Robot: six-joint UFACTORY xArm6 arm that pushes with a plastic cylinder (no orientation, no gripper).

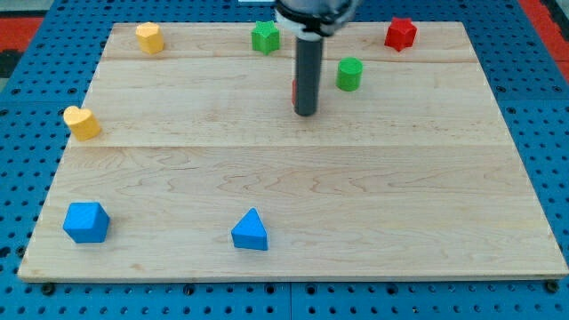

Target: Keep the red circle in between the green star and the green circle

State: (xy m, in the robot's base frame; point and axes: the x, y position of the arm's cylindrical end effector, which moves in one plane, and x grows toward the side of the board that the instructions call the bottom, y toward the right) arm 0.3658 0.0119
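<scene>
Tip [305, 113] on table [293, 222], red circle [294, 90] mostly hidden behind rod, between green star [265, 36] and green circle [349, 74], end effector a plain rod, no jaws to report.

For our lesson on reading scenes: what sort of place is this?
Probably a robotics lab bench: a wooden board lies on a blue perforated base, small coloured blocks such as the green star are scattered about, and my tip rests beside a mostly hidden red block.

Views: I have one, camera view.
Angle: high, tilted down over the wooden board [293, 187].
Framing: whole board visible.
</scene>
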